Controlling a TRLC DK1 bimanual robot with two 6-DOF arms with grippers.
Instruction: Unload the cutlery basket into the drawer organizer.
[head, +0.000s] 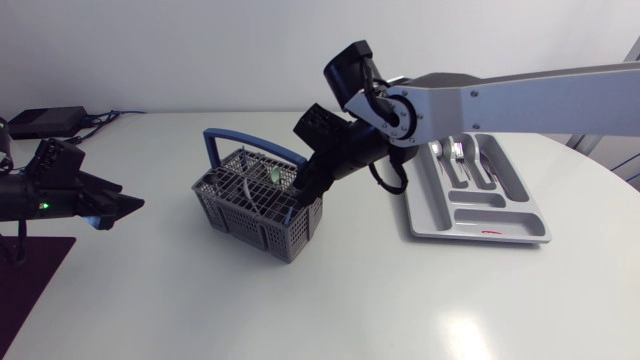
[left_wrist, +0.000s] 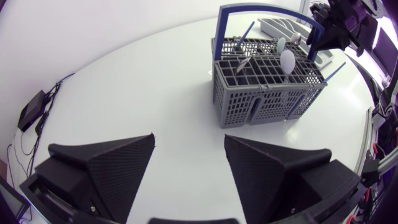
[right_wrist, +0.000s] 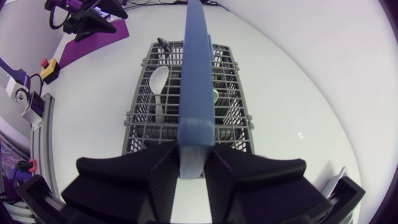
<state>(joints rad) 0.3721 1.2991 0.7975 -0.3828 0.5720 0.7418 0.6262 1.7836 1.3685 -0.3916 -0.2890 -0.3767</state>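
- Closest to my right wrist camera is the right gripper (right_wrist: 191, 155), one of the two I run. Its two fingers press on both sides of the blue handle (right_wrist: 196, 74) and clamp it at the end nearest the organizer.
- That single handle arches over the one grey basket (right_wrist: 134, 115), which stands near the middle of the table (head: 300, 300), between my two arms. I cannot tell whether its base is touching the tabletop.
- Through the right wrist camera I count one pale spoon (right_wrist: 159, 84), bowl up, in the basket just beside the handle. Not all the other pieces there are dark, and I cannot count them.
- Through the left wrist camera two pale rounded ends (left_wrist: 287, 61) poke above the basket's rim, along with a few thin stems I cannot identify.
- The left gripper (left_wrist: 189, 137) hangs well apart from the basket and points towards it. Its two fingers are spread wide with nothing between them.
- One grey organizer (head: 470, 228) lies flat on the side of the basket away from the left gripper. It is near the basket but not touching it, and it lies partly under my right arm.
- Shiny cutlery (head: 468, 152) lies in the organizer's far compartments, but I cannot make out how many pieces.
- One black box (head: 45, 120) with cables sits at the table's far left corner.
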